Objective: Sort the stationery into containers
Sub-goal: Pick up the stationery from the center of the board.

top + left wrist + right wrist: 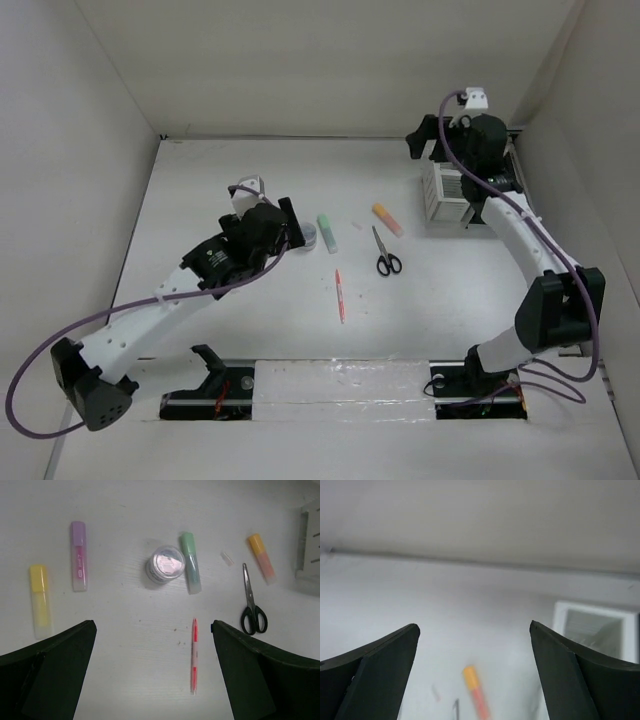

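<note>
Two claws, both spread wide and empty. The left gripper (pixel 152 625) hangs over the yellow highlighter (pixel 40 600), purple highlighter (pixel 78 555), jar (pixel 165 564), green highlighter (pixel 191 562), pen (pixel 194 655) and scissors (pixel 252 605), all loose on the table (pixel 250 165). Next, the orange highlighter (pixel 262 557) lies near the white organizer (pixel 445 190), whose contents are unclear. The right gripper (pixel 473 625) hovers there.

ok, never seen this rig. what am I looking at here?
Two robot arms bolted to a table, each ending in a two-finger claw. One picture comes from a fixed overhead camera; the other two from wrist cameras, the dark wedges being each claw's own fingers. On the table lie a yellow highlighter, purple highlighter, green highlighter, orange highlighter, red pen, scissors and round jar; a white organizer stands at the right. The left gripper hovers over the items, the right gripper near the organizer; both are open, holding nothing.
</note>
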Controlling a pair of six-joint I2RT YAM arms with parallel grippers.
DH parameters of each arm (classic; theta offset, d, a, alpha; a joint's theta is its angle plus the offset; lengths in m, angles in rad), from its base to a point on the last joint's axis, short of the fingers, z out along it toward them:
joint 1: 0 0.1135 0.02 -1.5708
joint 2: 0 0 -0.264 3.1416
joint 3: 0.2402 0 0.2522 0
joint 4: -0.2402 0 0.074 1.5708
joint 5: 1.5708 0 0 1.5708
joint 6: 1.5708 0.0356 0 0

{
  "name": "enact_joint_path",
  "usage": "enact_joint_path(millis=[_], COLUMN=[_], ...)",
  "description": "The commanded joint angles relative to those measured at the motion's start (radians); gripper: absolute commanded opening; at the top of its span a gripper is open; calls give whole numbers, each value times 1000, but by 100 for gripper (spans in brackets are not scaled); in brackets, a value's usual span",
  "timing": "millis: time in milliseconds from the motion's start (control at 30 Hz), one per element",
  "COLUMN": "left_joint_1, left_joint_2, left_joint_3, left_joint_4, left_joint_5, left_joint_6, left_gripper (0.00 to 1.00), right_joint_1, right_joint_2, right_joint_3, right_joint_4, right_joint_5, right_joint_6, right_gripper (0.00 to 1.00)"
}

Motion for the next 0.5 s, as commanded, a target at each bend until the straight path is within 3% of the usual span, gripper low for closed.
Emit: enact_joint_path(millis=[0, 133, 233, 367, 467], left_joint_1=[53, 145, 145, 145, 159], left_joint_2=[50, 111, 134, 109, 56], left_joint_3=[75, 127, 173, 198, 198], left_joint_4=[-53, -97, -142, -189, -199], left_joint_5=[-32, 39, -2, -104, -125], left_joint_6=[-98, -135, -161, -207, -207], left_gripper=[100, 100, 100, 100, 100], right_joint_1=[97, 246, 378, 599, 703], right_joint_2=[-70, -140, -163, -222, -246], right_joint_3=[-73, -193, -247, -304, -366], right_joint_4=[-192, -237, -277, -349, -349], right_joint_5=[66, 90, 190, 461, 482], right_joint_6=[-21, 5, 95, 238, 298], right_gripper=[97, 93, 90, 90, 87])
